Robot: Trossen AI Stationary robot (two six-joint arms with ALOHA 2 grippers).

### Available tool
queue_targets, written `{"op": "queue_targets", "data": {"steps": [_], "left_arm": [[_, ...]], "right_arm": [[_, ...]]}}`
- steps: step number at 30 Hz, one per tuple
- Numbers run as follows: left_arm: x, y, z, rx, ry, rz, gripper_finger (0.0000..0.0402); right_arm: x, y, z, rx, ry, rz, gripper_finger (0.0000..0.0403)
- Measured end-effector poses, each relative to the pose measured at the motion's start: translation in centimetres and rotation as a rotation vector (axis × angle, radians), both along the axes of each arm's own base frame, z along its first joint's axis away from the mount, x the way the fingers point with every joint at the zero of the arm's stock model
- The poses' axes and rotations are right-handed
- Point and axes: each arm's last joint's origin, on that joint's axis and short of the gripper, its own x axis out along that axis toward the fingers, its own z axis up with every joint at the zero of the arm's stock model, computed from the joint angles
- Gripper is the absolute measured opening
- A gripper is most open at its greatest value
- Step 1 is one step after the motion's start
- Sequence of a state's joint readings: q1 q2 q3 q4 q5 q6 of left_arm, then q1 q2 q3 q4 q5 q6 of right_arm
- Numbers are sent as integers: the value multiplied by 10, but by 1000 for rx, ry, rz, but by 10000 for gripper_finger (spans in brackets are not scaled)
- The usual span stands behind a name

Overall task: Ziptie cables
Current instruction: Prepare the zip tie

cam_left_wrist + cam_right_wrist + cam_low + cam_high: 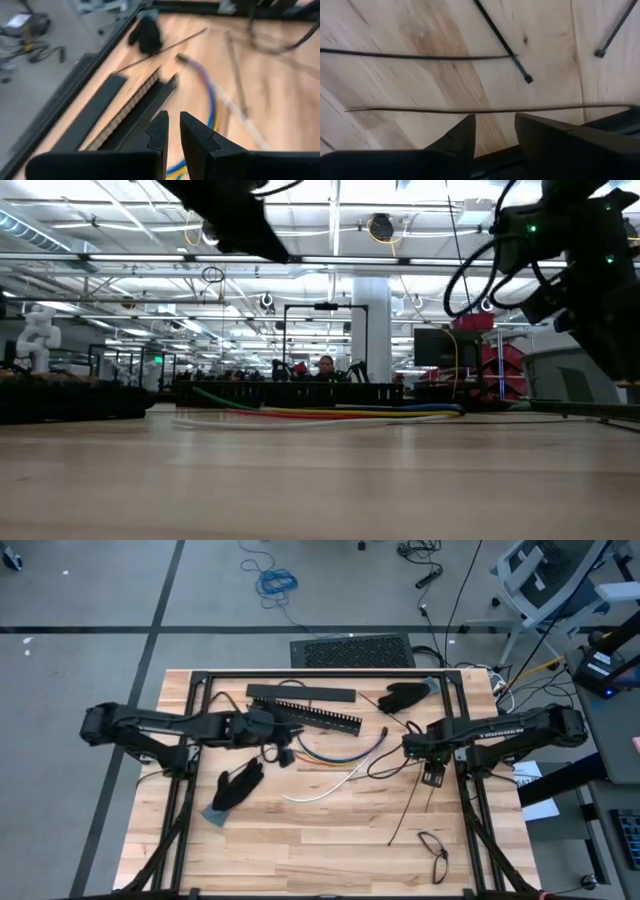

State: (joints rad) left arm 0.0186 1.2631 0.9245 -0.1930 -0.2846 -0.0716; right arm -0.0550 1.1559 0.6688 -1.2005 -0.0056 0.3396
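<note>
Left tool (172,131): slightly parted, empty, above bundled coloured cables (335,755).
Right tool (495,131): parted, empty; may miss thin black zip-tie strips (502,42).

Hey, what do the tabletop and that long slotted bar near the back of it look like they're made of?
The tabletop looks like light wood, butcher-block style: glued strips show from above, and the right wrist view shows grain with a small dark knot. Finish seems smooth and matte. The slotted bar looks like black moulded plastic, going by its even comb-like teeth and dull surface, though painted metal can't be ruled out.
</note>
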Motion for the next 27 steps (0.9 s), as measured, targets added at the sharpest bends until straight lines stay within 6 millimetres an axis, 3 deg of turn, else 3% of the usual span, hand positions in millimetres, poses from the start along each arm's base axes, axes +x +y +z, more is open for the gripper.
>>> {"op": "queue_targets", "data": {"steps": [5, 10, 16, 20, 24, 27], "left_arm": [[39, 3, -31, -107, -34, -116, 48], [51, 4, -52, -216, 16, -84, 48], [48, 1, -48, -178, 24, -115, 48], [42, 2, -40, -139, 22, -130, 48], [39, 3, -36, -122, 28, -136, 48], [37, 4, -33, -121, 22, -135, 48]], "right_arm": [[3, 0, 5, -8, -71, -35, 109], [8, 0, 5, 12, -132, -152, 101], [27, -2, 6, 11, -320, -223, 100], [27, -3, 4, -1, -293, -253, 100], [16, -8, -9, -96, -126, -452, 100], [17, -12, -17, -166, -174, -685, 100]]}}
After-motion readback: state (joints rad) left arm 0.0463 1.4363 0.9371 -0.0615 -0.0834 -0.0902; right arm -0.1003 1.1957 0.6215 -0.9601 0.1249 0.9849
